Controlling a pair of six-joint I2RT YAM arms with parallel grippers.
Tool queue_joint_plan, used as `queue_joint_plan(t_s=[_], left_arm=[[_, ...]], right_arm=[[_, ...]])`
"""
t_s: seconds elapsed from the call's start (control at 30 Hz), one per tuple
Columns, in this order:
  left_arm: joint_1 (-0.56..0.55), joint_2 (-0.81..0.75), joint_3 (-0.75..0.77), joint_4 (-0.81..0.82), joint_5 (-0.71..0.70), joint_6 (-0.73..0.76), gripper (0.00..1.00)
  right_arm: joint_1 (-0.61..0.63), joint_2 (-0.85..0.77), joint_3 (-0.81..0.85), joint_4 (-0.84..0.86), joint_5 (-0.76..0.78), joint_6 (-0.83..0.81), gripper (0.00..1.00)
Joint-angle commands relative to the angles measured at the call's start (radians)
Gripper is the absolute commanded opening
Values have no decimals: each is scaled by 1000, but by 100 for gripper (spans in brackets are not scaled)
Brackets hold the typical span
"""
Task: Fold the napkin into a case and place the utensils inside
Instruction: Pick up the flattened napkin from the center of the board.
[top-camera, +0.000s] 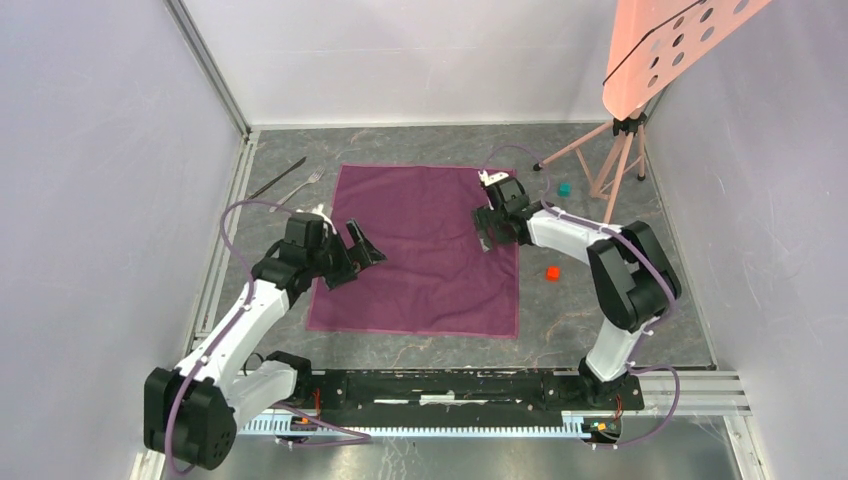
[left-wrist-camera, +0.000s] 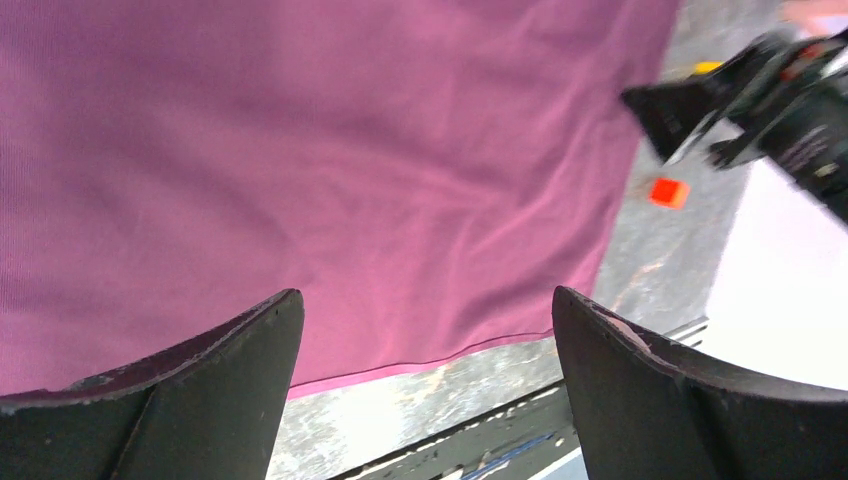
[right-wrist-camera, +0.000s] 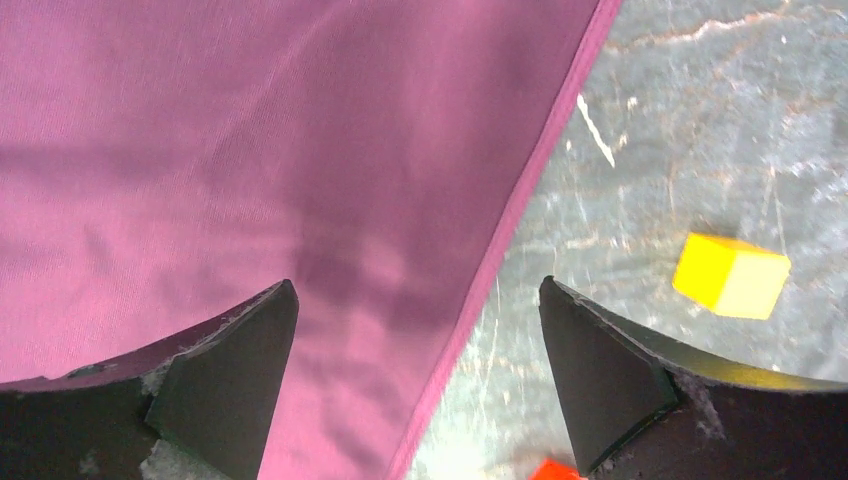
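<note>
The plum-purple napkin (top-camera: 420, 250) lies spread flat in one layer on the grey table; no case shape shows. The silver fork (top-camera: 303, 186) and the dark knife (top-camera: 277, 178) lie side by side beyond its far left corner. My left gripper (top-camera: 362, 250) hovers open over the napkin's left side; in the left wrist view the cloth (left-wrist-camera: 330, 170) and its near hem fill the space past the open left gripper (left-wrist-camera: 428, 310). My right gripper (top-camera: 490, 228) is open above the right hem; in its wrist view the right gripper (right-wrist-camera: 418, 300) straddles the edge of the napkin (right-wrist-camera: 250, 150), holding nothing.
A red cube (top-camera: 552, 272) and a teal cube (top-camera: 565, 188) sit on the table right of the napkin. A yellow cube (right-wrist-camera: 730, 275) lies near the right gripper. A tripod (top-camera: 620, 150) carrying a pink perforated board (top-camera: 670, 50) stands at the back right. Walls enclose the table.
</note>
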Motion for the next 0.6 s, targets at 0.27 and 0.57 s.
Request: queue_joint_plan(t_s=[0.27,0.57], left_arm=[[-2,-151,137,-77,34,118,100],[-1,-185,153,-125,54,188,100]], right_arm=[[381,-418,-25,-480,232,276,98],[402,-770,-313,-486,212,687,98]])
